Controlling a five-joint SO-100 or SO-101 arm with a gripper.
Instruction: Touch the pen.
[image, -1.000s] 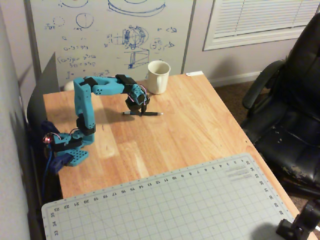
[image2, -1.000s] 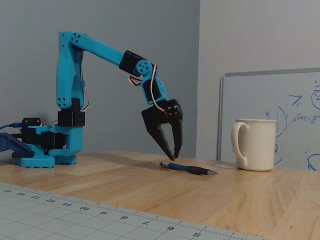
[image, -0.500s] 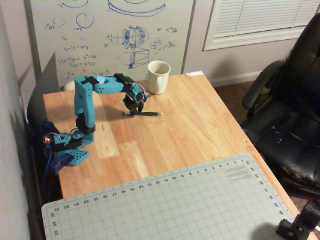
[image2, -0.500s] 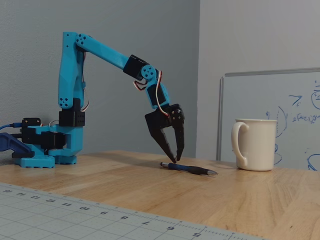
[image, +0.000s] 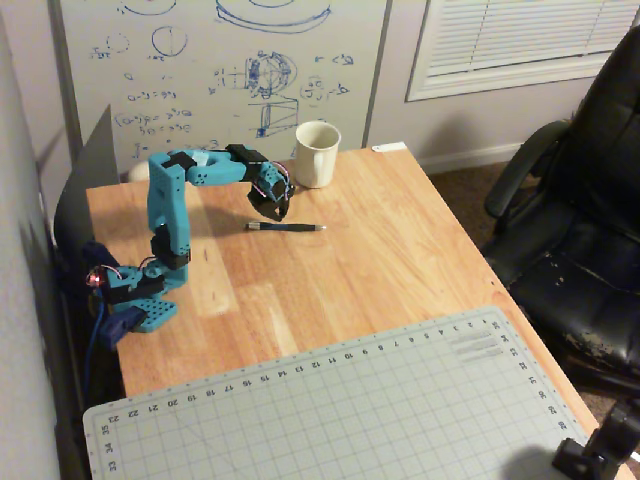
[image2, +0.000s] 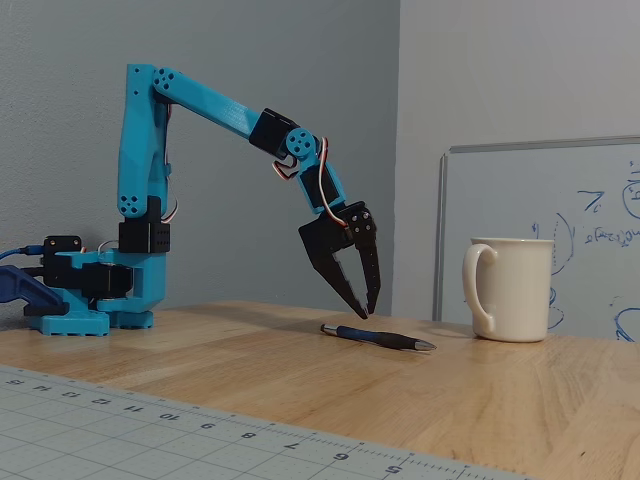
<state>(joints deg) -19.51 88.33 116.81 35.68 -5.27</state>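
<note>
The pen (image: 286, 227) is thin and dark with a silvery tip, lying flat on the wooden table; it also shows in the fixed view (image2: 378, 338). My gripper (image: 279, 214) has black fingers on a blue arm and hangs just above the pen's left end. In the fixed view my gripper (image2: 366, 311) points down with the jaws slightly apart, tips a short way above the pen, not touching it. It holds nothing.
A cream mug (image: 317, 153) stands behind the pen, right of it in the fixed view (image2: 512, 288). The arm's blue base (image: 140, 300) sits at the table's left edge. A grey cutting mat (image: 330, 410) covers the front. A black chair (image: 590, 230) stands right of the table.
</note>
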